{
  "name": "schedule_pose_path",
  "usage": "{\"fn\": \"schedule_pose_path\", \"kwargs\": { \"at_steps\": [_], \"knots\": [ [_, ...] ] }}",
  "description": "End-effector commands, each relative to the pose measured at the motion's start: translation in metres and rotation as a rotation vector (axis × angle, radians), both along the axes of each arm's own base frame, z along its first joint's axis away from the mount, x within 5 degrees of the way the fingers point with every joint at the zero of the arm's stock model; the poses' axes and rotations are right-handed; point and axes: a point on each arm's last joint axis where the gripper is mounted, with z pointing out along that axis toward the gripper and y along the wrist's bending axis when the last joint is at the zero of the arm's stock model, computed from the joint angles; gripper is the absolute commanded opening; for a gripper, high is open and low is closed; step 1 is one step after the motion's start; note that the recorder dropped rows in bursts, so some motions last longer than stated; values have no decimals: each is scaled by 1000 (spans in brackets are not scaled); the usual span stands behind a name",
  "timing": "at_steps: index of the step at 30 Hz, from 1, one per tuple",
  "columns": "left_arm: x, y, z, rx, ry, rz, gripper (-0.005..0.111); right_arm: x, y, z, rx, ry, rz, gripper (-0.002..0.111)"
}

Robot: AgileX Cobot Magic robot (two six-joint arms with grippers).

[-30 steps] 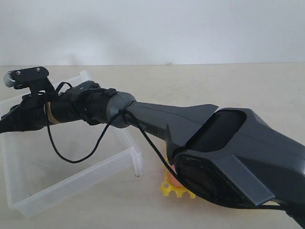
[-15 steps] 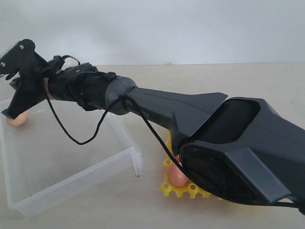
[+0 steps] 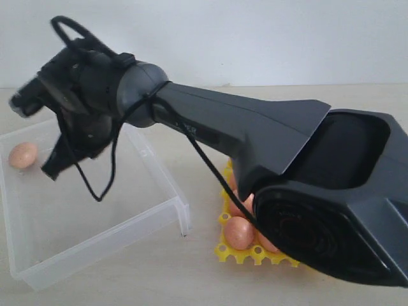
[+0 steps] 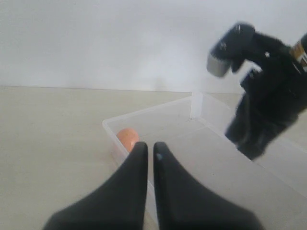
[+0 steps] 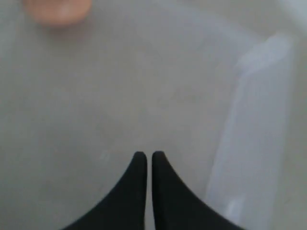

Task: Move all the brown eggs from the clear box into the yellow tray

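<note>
Egg position comes first: one smooth pinkish-brown oval egg (image 3: 23,155) lies on the floor of the shallow translucent clear plastic box (image 3: 95,242), close to its far left corner and apart from the walls. No other egg shows in the box. Several more brown eggs (image 3: 239,233) already sit in cells of the bright yellow plastic lattice tray (image 3: 231,255), which stands on the pale beige table (image 3: 319,102) just beside the box's near right corner, mostly hidden under the dark arm.

The right gripper (image 5: 145,155) moves above the box floor, away from the egg, its two black fingers pressed together and holding nothing. The left gripper (image 4: 149,146) waits outside the box near the egg's corner, fingers likewise together and empty.

The step in hand looks like a move away from this egg. To pick the egg up well, the right fingers should spread before descending, come down one on each side of the egg's narrow width, and close gently, since the shell is smooth and rounded and could squirt out or crack. The nearby corner leaves little room, so approaching from the open floor side seems safer. The lift should clear the box wall before crossing to the tray; which cell is free cannot be told.
</note>
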Motion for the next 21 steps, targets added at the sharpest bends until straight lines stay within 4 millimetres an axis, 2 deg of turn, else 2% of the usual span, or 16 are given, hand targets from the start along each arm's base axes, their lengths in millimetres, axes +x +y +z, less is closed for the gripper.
{"fn": "schedule_pose_path", "kwargs": {
  "at_steps": [1,6,12,15,16,21],
  "knots": [
    [0,0,-1,0,-2,2,4,-6,-24,-20,-80,325,26,0],
    [0,0,-1,0,-2,2,4,15,-51,-22,-160,259,-83,0],
    [0,0,-1,0,-2,2,4,19,-59,2,-172,177,-127,0],
    [0,0,-1,0,-2,2,4,18,-62,6,-196,156,-124,0],
    [0,0,-1,0,-2,2,4,18,-63,5,-210,156,-116,0],
    [0,0,-1,0,-2,2,4,1,-84,-29,-384,246,-88,0]
  ]
}}
